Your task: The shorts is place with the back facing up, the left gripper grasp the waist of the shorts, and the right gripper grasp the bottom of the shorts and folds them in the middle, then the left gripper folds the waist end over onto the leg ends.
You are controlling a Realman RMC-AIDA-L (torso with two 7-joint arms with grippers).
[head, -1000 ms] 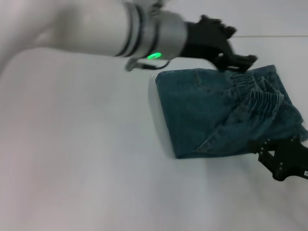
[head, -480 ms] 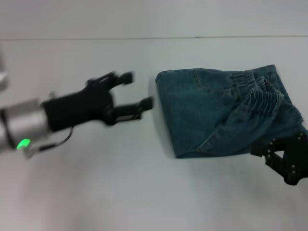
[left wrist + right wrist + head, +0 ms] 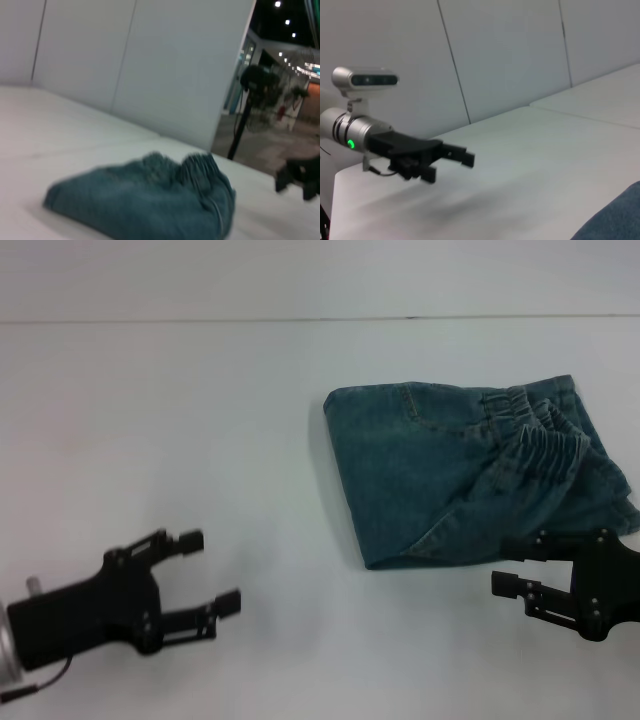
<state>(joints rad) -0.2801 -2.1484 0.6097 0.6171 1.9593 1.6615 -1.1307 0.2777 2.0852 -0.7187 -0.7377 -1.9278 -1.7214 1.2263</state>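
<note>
The blue denim shorts (image 3: 470, 470) lie folded into a compact bundle on the white table at the right, the gathered elastic waist (image 3: 535, 425) on top toward the far right. The same shorts (image 3: 145, 202) fill the lower left wrist view, and a corner of the shorts (image 3: 615, 222) shows in the right wrist view. My left gripper (image 3: 213, 570) is open near the front left of the table, well away from the cloth, holding nothing. My right gripper (image 3: 512, 563) is open just in front of the shorts' near edge, empty.
The white table (image 3: 200, 440) stretches wide to the left of the shorts. A seam line (image 3: 300, 319) runs across the far side. A standing fan (image 3: 252, 107) shows in the background of the left wrist view. The left arm's gripper (image 3: 437, 155) appears in the right wrist view.
My left gripper has let go of the waist at the far side and swung away to the front left. My right gripper shifted slightly left in front of the shorts.
</note>
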